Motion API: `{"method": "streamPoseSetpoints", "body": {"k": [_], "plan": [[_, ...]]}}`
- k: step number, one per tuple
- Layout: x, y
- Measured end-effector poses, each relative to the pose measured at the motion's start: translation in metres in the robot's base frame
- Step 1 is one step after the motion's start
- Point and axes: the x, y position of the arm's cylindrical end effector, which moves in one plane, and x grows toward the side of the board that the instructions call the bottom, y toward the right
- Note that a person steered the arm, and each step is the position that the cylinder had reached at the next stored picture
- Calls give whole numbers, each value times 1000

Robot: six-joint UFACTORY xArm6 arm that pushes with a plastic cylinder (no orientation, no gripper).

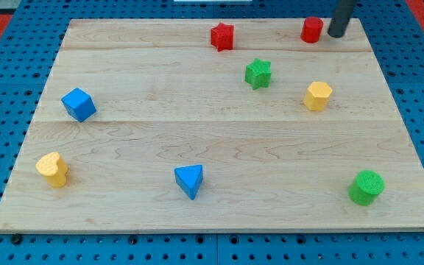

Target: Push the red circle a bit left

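You had my tip at the board's one o'clock edge, just beside the red circle, on its three o'clock side — whether touching, you could not tell. No pincer existed to release or clench; the rod simply ended there, grasping nothing. The red circle sat near the view's top, well right of centre. At its nine o'clock, apart, you saw the red star. The green star lay at seven o'clock from the circle — the yellow hexagon at six. The blue cube, yellow heart, blue triangle and green cylinder stood well apart on the wooden board.
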Motion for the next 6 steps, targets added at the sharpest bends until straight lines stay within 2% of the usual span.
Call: {"method": "streamPoseSetpoints", "body": {"k": [1,3,5,6], "plan": [[-17,-80],[-35,-99],[-34,-171],[-17,-216]]}}
